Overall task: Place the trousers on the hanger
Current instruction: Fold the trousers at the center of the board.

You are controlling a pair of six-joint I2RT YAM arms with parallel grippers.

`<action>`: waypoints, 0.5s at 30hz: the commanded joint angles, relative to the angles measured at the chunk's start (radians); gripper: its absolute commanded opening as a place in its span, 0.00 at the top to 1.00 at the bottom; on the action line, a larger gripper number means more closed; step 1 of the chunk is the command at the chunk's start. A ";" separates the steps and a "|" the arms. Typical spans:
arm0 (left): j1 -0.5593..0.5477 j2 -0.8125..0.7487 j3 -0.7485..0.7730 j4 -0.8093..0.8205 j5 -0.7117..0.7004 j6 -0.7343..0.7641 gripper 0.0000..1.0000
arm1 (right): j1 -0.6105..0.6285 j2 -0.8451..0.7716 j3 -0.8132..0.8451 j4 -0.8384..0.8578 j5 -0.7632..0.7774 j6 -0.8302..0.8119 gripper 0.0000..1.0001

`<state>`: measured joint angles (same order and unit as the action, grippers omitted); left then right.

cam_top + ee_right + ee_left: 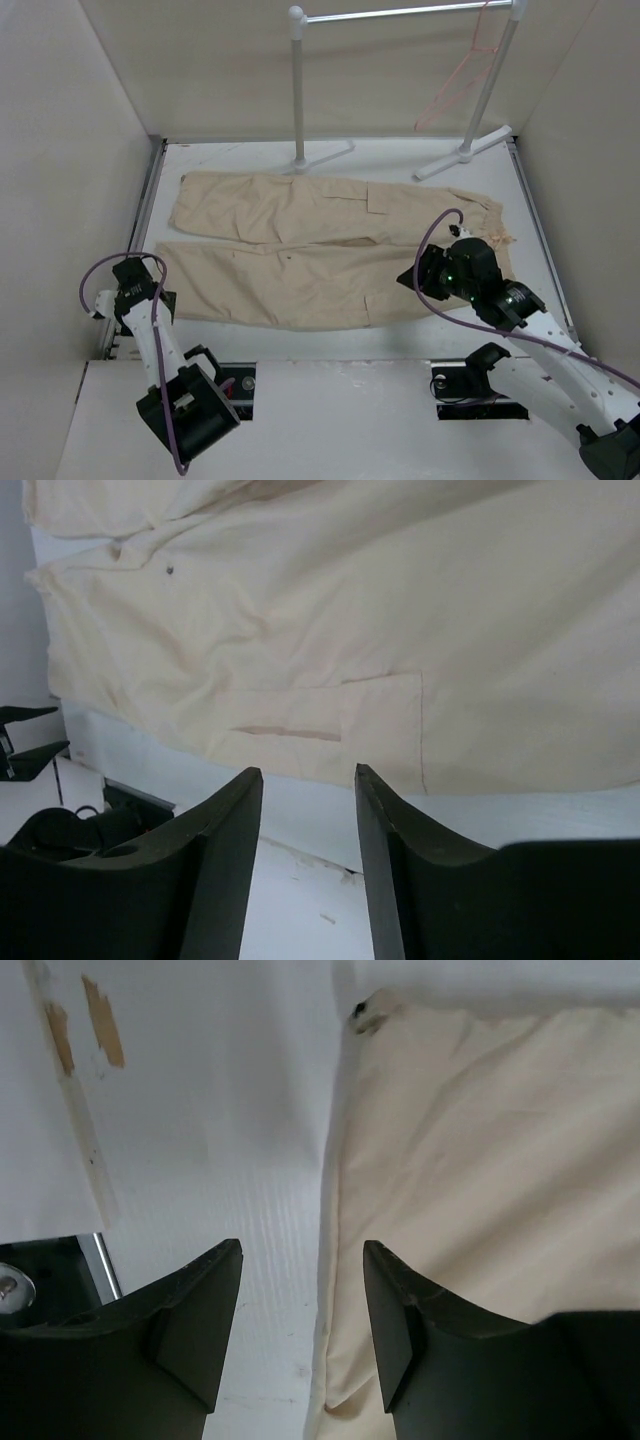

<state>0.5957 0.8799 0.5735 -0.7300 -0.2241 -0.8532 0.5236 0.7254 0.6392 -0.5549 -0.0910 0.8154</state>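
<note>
The beige trousers (300, 280) lie flat across the white table, legs pointing left and waistband at the right. The pink wire hanger (455, 85) hangs from the rack's bar at the back right, empty. My left gripper (140, 285) is open just above the cuff end of the near leg. In the left wrist view (302, 1260) one finger is over bare table and the other over the cloth (480, 1140). My right gripper (425, 275) is open and empty, well above the near edge of the trousers by the waist. The right wrist view (308, 775) shows the cloth (350, 610) ahead with a pocket flap (330, 720).
A white tubular garment rack (298, 90) with a silver bar (400, 13) stands at the back, its feet on the table behind the trousers. Beige walls close in the left, right and back. The table's near edge (330, 865) lies in front of the trousers.
</note>
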 commanded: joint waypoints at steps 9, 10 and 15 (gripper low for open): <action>0.060 0.080 -0.104 0.214 -0.023 -0.087 0.50 | 0.009 -0.017 -0.016 -0.019 -0.072 -0.032 0.44; 0.060 0.097 -0.112 0.246 -0.017 -0.089 0.50 | 0.009 -0.018 -0.018 -0.019 -0.067 -0.027 0.44; 0.057 0.181 -0.127 0.359 -0.014 -0.099 0.51 | 0.009 -0.021 -0.032 -0.019 -0.053 -0.009 0.42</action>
<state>0.6514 1.0309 0.4664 -0.4805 -0.2295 -0.9268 0.5251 0.7193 0.6121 -0.5789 -0.1432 0.8024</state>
